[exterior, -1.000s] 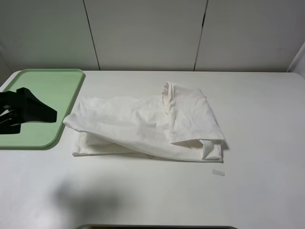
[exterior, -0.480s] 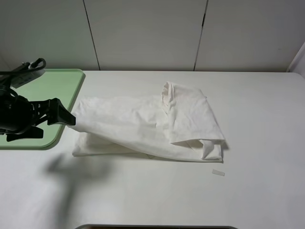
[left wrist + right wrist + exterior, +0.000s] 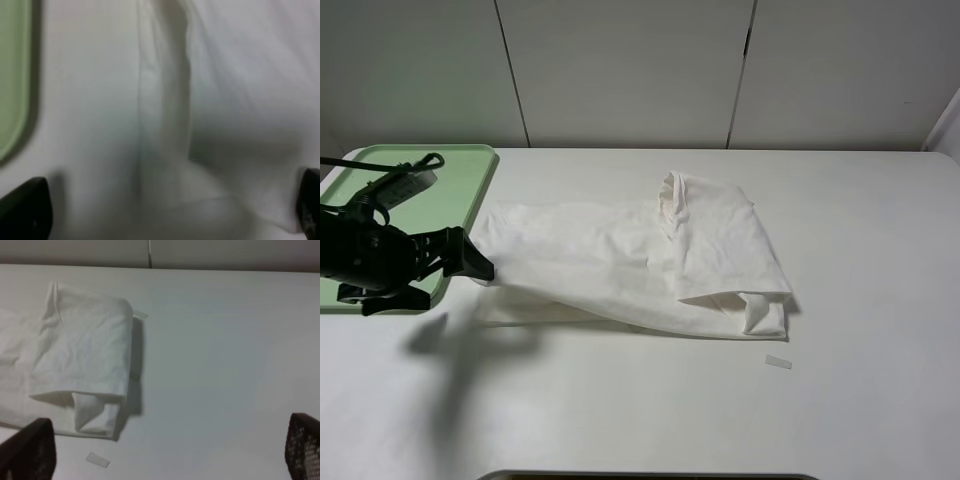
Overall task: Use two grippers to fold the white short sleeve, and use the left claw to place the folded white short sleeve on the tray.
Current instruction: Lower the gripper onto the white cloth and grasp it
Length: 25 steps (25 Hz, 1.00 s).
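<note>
White short sleeve (image 3: pixel 630 262) lies long axis left-right; left claw (image 3: pixel 455 272) and right gripper (image 3: pixel 165 457) jaws apart

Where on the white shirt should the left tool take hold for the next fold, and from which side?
Likely the left end of the white short sleeve, approached low from the tray side: the layers there lie stacked with a raised edge, and the open left tool faces it.
</note>
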Each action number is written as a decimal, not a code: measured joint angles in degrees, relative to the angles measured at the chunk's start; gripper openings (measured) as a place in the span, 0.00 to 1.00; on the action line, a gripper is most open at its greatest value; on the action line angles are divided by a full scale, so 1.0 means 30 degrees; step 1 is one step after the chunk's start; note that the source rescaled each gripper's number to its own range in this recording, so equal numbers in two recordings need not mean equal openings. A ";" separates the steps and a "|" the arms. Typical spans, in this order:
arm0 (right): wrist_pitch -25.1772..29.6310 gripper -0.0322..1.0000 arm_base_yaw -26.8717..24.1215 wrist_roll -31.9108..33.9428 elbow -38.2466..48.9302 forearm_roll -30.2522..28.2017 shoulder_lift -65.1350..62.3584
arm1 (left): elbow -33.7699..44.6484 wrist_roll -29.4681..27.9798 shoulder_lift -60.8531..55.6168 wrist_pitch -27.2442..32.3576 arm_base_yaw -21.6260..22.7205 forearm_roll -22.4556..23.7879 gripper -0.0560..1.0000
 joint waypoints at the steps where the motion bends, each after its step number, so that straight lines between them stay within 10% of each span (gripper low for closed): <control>1: 0.0000 1.00 0.0000 0.0000 0.0000 0.0000 0.0000 | -0.0016 0.0111 0.0434 -0.0234 0.0000 -0.0090 0.98; 20: 0.0000 1.00 0.0000 0.0000 0.0000 0.0000 0.0000 | -0.2525 0.0448 0.4272 -0.0430 -0.2189 -0.1596 0.93; 25: 0.0000 1.00 0.0000 0.0000 0.0000 0.0000 0.0000 | -0.3383 0.0527 0.5572 -0.0401 -0.3960 -0.2037 0.46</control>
